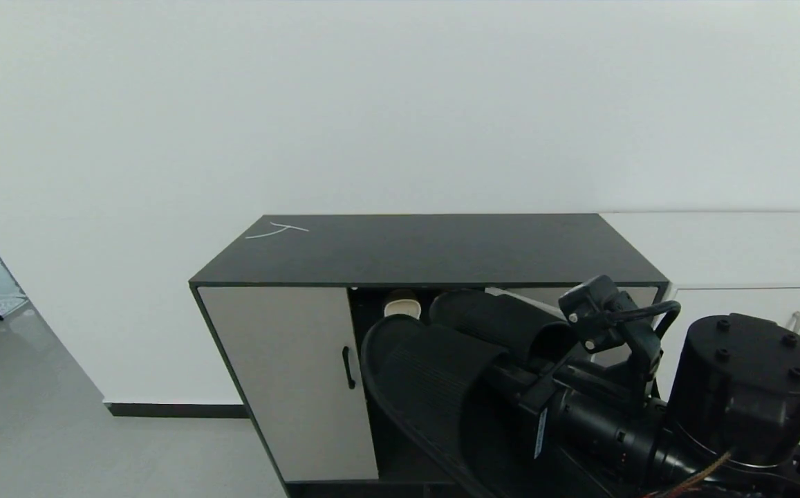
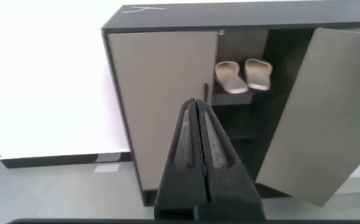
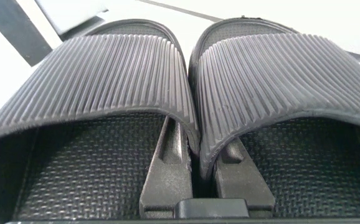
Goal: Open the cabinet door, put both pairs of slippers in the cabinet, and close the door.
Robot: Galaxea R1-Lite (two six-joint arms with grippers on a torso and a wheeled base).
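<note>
Black slippers (image 3: 180, 81) sat closest, side by side, ribbed straps up. Right gripper (image 3: 195, 171) was clamped on their two adjoining inner walls, carrying the pair as one. Head view had the pair held up in front of the cabinet (image 1: 427, 249), at its open half. Right door (image 2: 329, 112) stood swung wide; left door (image 1: 282, 373) was shut. Beige slippers (image 2: 243, 74) lay side by side on the upper shelf (image 2: 233, 94) inside. Left gripper (image 2: 197, 124) hung well back from the cabinet, fingers pressed together with nothing between them.

Step, as judged: door open, beige pair stowed, black pair held ready to go in.

Next move likely calls for:
- Carrying the black pair through the opening and setting it level on free space; the lower bay (image 2: 248, 127) looked free.
- Keeping clear of the door edge and the beige pair before letting go.

Risk: a pinch on two soft walls could let one slipper tilt or slide out.

Left after that: back the arm out and swing the right door shut.
</note>
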